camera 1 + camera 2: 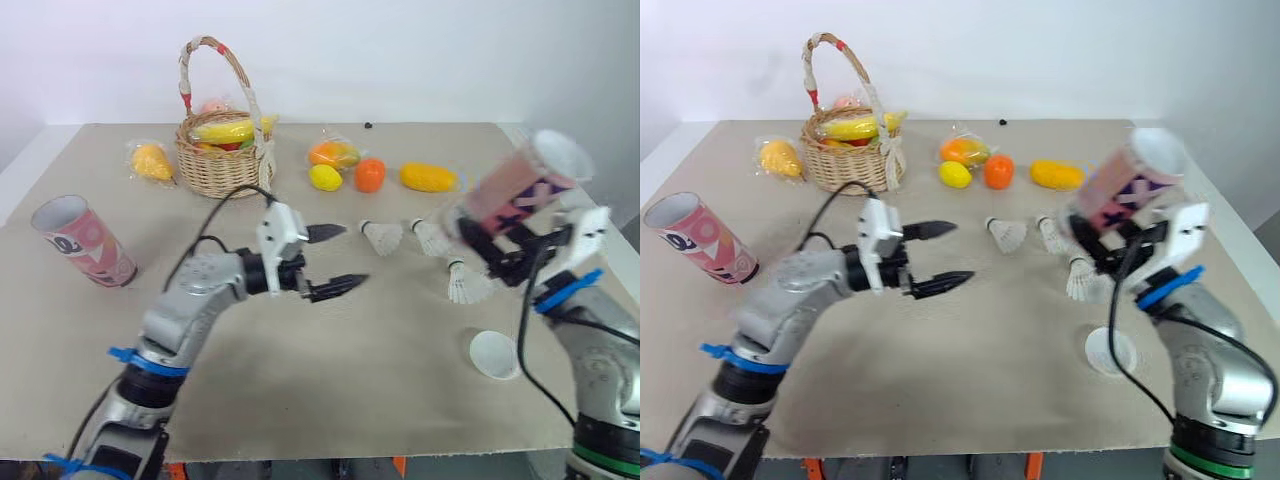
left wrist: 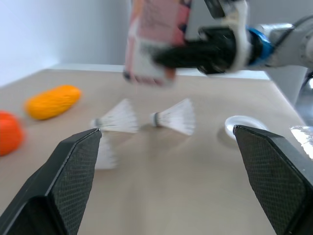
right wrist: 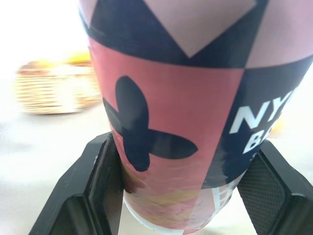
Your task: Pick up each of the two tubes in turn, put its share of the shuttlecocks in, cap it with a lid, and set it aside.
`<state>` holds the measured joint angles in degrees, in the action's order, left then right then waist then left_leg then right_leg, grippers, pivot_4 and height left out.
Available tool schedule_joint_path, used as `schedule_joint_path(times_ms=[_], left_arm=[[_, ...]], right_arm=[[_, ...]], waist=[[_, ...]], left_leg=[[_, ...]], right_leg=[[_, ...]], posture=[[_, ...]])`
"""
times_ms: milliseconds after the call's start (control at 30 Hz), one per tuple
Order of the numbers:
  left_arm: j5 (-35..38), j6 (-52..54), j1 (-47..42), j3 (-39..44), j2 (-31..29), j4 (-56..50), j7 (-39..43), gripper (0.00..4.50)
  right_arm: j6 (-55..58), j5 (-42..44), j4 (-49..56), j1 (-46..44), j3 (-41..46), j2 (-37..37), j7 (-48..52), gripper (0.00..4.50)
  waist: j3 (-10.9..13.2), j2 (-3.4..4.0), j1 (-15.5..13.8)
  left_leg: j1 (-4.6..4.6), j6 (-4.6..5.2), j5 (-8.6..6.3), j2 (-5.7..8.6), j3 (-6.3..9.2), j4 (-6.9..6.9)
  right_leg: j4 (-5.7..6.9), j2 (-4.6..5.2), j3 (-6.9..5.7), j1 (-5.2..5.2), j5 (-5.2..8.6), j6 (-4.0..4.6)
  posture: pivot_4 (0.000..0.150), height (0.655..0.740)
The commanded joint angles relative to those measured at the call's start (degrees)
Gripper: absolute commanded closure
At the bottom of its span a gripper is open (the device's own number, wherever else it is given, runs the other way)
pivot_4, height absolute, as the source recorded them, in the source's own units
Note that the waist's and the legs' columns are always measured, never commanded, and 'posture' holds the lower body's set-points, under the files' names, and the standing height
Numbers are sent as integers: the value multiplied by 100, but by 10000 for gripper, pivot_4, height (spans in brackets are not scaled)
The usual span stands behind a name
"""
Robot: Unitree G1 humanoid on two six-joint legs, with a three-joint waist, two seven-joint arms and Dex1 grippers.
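R gripper clamped on pink-and-navy patterned cardboard tube, held tilted above beige table, capped end up. L gripper spread wide, empty, over mid-table. White feather shuttlecocks lie btwn them; white round lid near R arm; 2nd pink tube standing far left.
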<state>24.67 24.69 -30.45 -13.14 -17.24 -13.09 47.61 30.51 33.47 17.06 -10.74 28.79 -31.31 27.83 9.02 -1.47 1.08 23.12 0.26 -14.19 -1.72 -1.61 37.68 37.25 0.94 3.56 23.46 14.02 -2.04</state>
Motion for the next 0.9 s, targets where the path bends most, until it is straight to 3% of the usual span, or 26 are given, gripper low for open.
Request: schedule_joint_path(times_ms=[33,400,700,733,800,900], left_arm=[[-209,-338,-217,-214,355,269,-62,0],[-727,-926,5,-579,784,828,9,0],[-853,-1044,54,-544,702,837,53,0],[-827,-1073,20,-482,705,867,54,0],[-824,-1135,-29,-406,684,954,64,0],[-810,-1161,-23,-361,598,1031,163,0]], right_arm=[[-322,-174,-370,135,561,-232,-183,11971],[-1247,-1127,-2092,508,630,-310,-711,11971],[-1373,-1325,-2455,454,415,-131,-1005,11971],[-1390,-1274,-2375,497,467,-94,-1010,6044],[-1406,-1145,-2127,638,588,-15,-997,490],[-1353,-933,-1544,964,753,97,-975,490]], waist=[[-1,2,1],[-14,31,14],[-15,33,15],[-15,33,15],[-15,33,13],[-16,40,11]], left_leg=[[0,0,0,1,0,0],[-8,6,3,10,-12,0],[-15,9,5,13,-30,2],[-15,9,5,14,-31,4],[-15,9,5,14,-34,5],[-14,9,5,13,-34,6]], right_leg=[[0,0,1,0,1,-2],[1,5,23,-3,-5,-16],[0,6,45,-4,-14,-29],[0,7,45,-5,-15,-31],[-1,8,47,-5,-16,-34],[-2,7,47,-4,-16,-34]], posture=[[1500,7400],[1500,7400],[1500,7400],[1500,7400],[1500,7400],[1500,7400]])
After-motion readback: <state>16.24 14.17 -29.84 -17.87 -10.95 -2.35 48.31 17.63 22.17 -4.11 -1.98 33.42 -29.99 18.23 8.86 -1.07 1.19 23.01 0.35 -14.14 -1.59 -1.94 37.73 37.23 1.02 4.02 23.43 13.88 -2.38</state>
